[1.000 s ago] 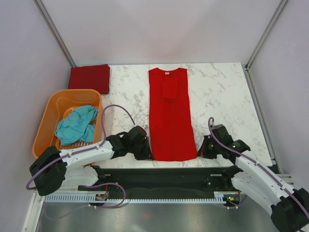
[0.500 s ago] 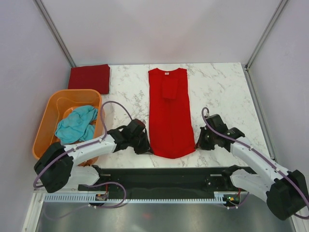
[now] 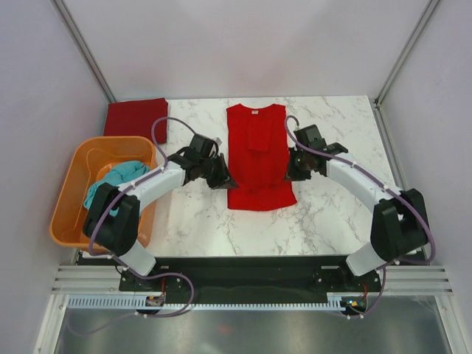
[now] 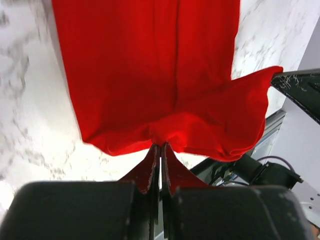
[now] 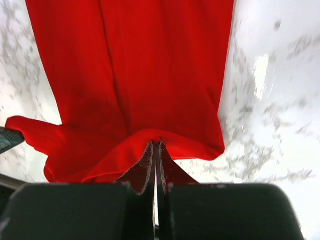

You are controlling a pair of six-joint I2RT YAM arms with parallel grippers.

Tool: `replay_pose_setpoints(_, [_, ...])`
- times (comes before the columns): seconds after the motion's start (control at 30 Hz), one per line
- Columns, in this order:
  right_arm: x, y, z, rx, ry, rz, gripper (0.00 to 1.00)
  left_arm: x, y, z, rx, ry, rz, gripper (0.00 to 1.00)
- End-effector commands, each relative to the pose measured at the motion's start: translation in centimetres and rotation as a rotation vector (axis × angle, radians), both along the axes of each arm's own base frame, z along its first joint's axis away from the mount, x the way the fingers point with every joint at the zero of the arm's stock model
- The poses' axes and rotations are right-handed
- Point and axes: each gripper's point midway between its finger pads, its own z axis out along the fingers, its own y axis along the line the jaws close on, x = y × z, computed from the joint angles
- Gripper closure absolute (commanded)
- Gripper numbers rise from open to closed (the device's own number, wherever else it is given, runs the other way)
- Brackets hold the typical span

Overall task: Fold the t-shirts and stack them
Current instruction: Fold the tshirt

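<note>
The bright red t-shirt (image 3: 257,158) lies lengthwise in the middle of the table, sleeves folded in, white neck label at the far end. Its near hem is lifted and doubled back over its body. My left gripper (image 3: 224,179) is shut on the hem's left corner (image 4: 160,137). My right gripper (image 3: 289,171) is shut on the hem's right corner (image 5: 156,137). The maroon t-shirt (image 3: 137,119) lies folded at the far left corner. The teal t-shirt (image 3: 114,190) is crumpled in the orange basket (image 3: 70,192).
The orange basket stands at the left edge of the marble table (image 3: 346,140). Grey walls close the back and both sides. The black arm rail (image 3: 243,276) runs along the near edge.
Both grippers have carried the red shirt's near hem away from the near edge toward the collar, so the shirt now looks about a third shorter. The other shirts have not moved.
</note>
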Motion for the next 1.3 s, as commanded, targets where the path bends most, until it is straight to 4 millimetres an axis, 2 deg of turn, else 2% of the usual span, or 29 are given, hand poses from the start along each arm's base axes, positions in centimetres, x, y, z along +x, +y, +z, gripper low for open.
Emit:
replay_pose_setpoints(0.0, [4.5,0.0,2.5,0.005,-0.099,0.013,1.0,3.8,-0.5,2.4,-0.037,-0.106,-0.072,0.98])
replay_pose_setpoints(0.03, [5.4,-0.7,1.8,0.001,-0.083,-0.001,1.0,4.9,0.0,2.7,-0.032,-0.119,-0.052,0.98])
replay_pose_setpoints(0.07, [6.5,-0.7,2.7,0.012,-0.102,-0.004,1.0,5.6,0.3,2.1,-0.016,-0.111,-0.043,0.98])
replay_pose_setpoints(0.1, [7.2,-1.1,2.7,0.012,-0.103,-0.012,1.0,7.0,0.3,2.9,-0.01,-0.146,-0.033,0.98])
replay_pose_setpoints(0.13, [8.0,-1.6,2.1,0.011,-0.089,-0.022,1.0,8.0,0.8,2.9,-0.007,-0.145,-0.019,0.98])
replay_pose_setpoints(0.17, [9.1,-1.7,2.9,0.017,-0.11,-0.02,1.0,8.7,0.8,3.0,-0.01,-0.151,-0.021,0.98])
replay_pose_setpoints(0.23, [10.4,-2.3,2.1,0.023,-0.091,-0.024,1.0,10.8,0.4,3.2,-0.035,-0.155,-0.025,0.98])
replay_pose_setpoints(0.27, [11.4,-2.2,2.7,0.028,-0.111,-0.018,1.0,11.5,0.3,3.4,-0.046,-0.161,-0.029,0.98])
replay_pose_setpoints(0.3, [12.0,-2.2,2.7,0.033,-0.115,-0.016,1.0,12.5,-0.4,4.6,-0.073,-0.189,-0.048,0.98])
replay_pose_setpoints(0.33, [12.5,-2.5,1.9,0.031,-0.097,-0.02,1.0,13.2,-0.6,4.0,-0.071,-0.187,-0.06,0.98])
replay_pose_setpoints(0.4, [13.9,-2.3,2.5,0.054,-0.112,-0.028,1.0,15.0,-0.9,4.8,-0.061,-0.238,-0.061,0.98])
replay_pose_setpoints(0.43, [14.5,-2.6,1.7,0.057,-0.096,-0.041,1.0,15.8,-0.5,3.6,-0.05,-0.219,-0.048,0.98])
replay_pose_setpoints(0.5, [15.9,-2.3,2.3,0.086,-0.111,-0.041,1.0,17.0,-0.4,4.0,-0.072,-0.212,-0.024,0.98])
replay_pose_setpoints(0.53, [16.3,-2.4,1.3,0.085,-0.092,-0.042,1.0,17.7,0.1,3.0,-0.071,-0.193,-0.01,0.98])
replay_pose_setpoints(0.57, [17.0,-2.3,1.9,0.092,-0.108,-0.037,1.0,18.3,0.0,3.3,-0.074,-0.203,-0.007,0.98])
replay_pose_setpoints(0.6, [17.4,-2.4,1.1,0.091,-0.098,-0.032,1.0,18.7,0.2,3.1,-0.07,-0.202,0.0,0.98])
replay_pose_setpoints(0.77, [19.4,-3.0,0.7,0.102,-0.109,-0.034,1.0,20.5,0.9,1.4,-0.06,-0.18,0.034,0.98])
replay_pose_setpoints(0.8, [19.7,-3.1,0.0,0.115,-0.091,-0.032,1.0,20.9,1.2,1.1,-0.055,-0.176,0.045,0.98])
replay_pose_setpoints(0.83, [20.2,-3.0,0.2,0.123,-0.1,-0.027,1.0,21.3,1.2,0.5,-0.054,-0.17,0.047,0.98])
replay_pose_setpoints(0.87, [20.4,-3.0,-0.6,0.127,-0.086,-0.029,1.0,21.6,1.3,0.3,-0.056,-0.167,0.051,0.98])
replay_pose_setpoints(0.93, [21.0,-2.8,-0.7,0.137,-0.089,-0.022,1.0,22.3,1.2,0.1,-0.062,-0.168,0.054,0.98])
replay_pose_setpoints(0.97, [21.2,-2.9,-0.9,0.136,-0.087,-0.027,1.0,22.4,1.2,-0.7,-0.062,-0.154,0.053,0.98])
replay_pose_setpoints(1.07, [22.1,-2.9,-2.3,0.138,-0.072,-0.032,1.0,23.1,1.5,-1.3,-0.05,-0.154,0.071,0.98])
replay_pose_setpoints(1.17, [23.3,-2.8,-2.0,0.145,-0.086,-0.032,0.9,24.2,1.8,-1.1,-0.046,-0.174,0.077,0.95])
replay_pose_setpoints(1.2, [23.9,-2.9,-1.9,0.147,-0.092,-0.036,0.77,24.4,2.2,-1.5,-0.042,-0.169,0.085,0.88])
replay_pose_setpoints(1.27, [24.3,-3.5,-1.7,0.133,-0.098,-0.05,0.65,25.0,3.1,-1.4,-0.034,-0.174,0.11,0.76])
